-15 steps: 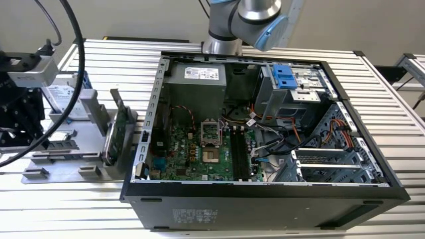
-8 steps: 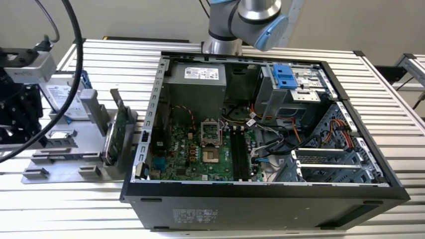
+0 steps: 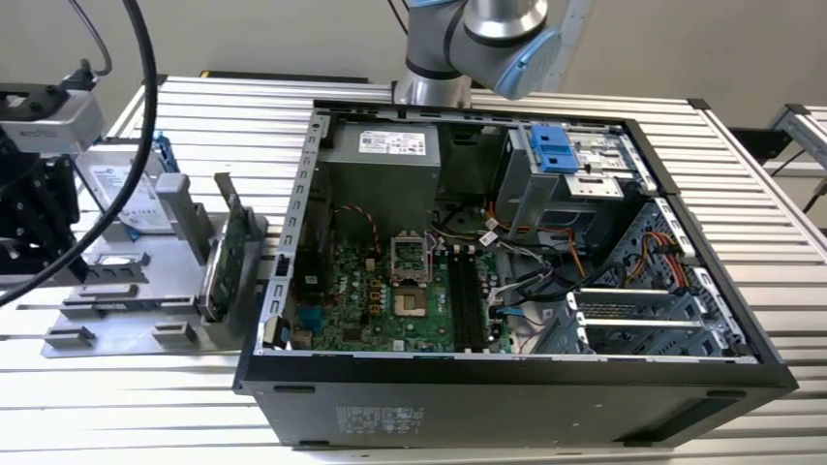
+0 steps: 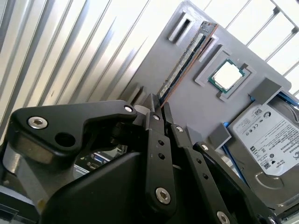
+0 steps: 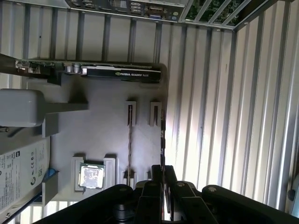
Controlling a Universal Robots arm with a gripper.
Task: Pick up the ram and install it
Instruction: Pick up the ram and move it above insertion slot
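Claw (image 4: 157, 103) narrowed onto the ram (image 4: 184, 62).
Tray (image 3: 139, 291) sits at the case's (image 3: 517, 402) nine o'clock in the exterior view; a straight, level lift seems best.

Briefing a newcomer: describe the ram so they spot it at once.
Beside the open computer case lies a grey holder tray on the slatted table. In the second wrist view the ram is held on edge in the claw, clear of its slotted blocks, next to the square processor. It is a thin dark stick, unlike the flat silver hard drive and the larger upright green card.
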